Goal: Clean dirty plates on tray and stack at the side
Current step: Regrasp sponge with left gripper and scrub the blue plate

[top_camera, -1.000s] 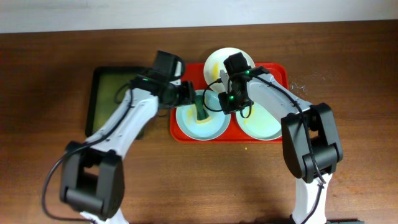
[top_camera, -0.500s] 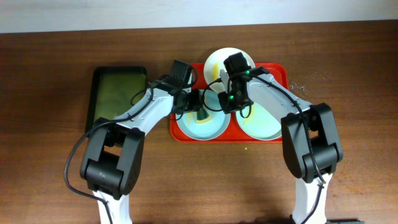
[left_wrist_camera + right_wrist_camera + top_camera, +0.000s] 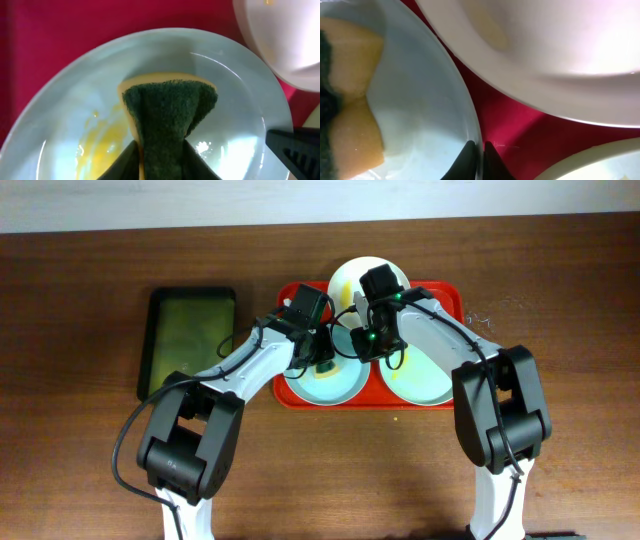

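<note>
The sponge (image 3: 167, 117) is seen pinched at its waist between the fingers of the L gripper (image 3: 161, 165), which is closed down tight on it, green scourer side up. It is pressed onto the mint plate (image 3: 240, 95) directly under the hand. Beside the sponge a yellow smear (image 3: 107, 147) is left on that plate, so it is judged not yet clean. The same plate's rim is nipped by the R gripper (image 3: 480, 152), jaws all but closed w/ only the rim between them, prob. to steady it. Beyond both hands the white plate (image 3: 365, 280) is seen w/ a yellow streak, overlapping the far rim of the red tray (image 3: 452, 298). To the R of the R gripper the second mint plate (image 3: 418, 378) also appears tinted yellowish. All 3 plates are found on the tray; none is stacked at the side yet. Well off to the L of the L gripper a dark green tray (image 3: 190, 340) is seen. The task is judged early-stage: 1st plate under scrub, 2 more plus stacking left.
</note>
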You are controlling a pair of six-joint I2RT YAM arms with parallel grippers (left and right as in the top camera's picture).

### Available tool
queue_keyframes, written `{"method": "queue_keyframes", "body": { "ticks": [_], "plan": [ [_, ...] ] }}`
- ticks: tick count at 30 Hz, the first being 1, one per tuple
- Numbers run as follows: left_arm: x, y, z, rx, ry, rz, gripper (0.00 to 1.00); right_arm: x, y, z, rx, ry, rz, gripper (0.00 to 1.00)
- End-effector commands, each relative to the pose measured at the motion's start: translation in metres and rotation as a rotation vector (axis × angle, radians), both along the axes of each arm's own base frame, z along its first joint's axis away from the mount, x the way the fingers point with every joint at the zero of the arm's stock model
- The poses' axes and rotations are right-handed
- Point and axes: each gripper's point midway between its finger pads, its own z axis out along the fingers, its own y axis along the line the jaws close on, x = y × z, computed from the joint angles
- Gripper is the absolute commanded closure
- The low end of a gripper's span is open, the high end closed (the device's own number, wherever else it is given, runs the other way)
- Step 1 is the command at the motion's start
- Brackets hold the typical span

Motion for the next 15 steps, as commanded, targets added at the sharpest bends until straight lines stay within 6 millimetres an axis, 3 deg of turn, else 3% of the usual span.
{"method": "queue_keyframes", "body": {
  "ticks": [1,6,10,14,15],
  "plan": [
    [-0.003,0.011,-0.01,0.063,0.006,0.024,1.0,-0.004,0.002,-0.005,0.011,0.017,0.008,0.92],
    [-0.009,0.048,-0.016,0.249,0.014,0.08,1.0,-0.004,0.002,-0.005,0.01,0.018,0.008,0.92],
    [-0.008,0.079,-0.005,0.376,-0.004,0.13,1.0,-0.004,0.002,-0.005,0.01,0.017,0.008,0.92],
    [-0.003,0.085,0.023,0.354,-0.048,0.157,1.0,-0.004,0.002,-0.005,0.01,0.017,0.008,0.92],
    [-0.001,0.082,0.039,0.323,-0.077,0.159,1.0,-0.004,0.002,-0.005,0.01,0.017,0.008,0.92]
  ]
}}
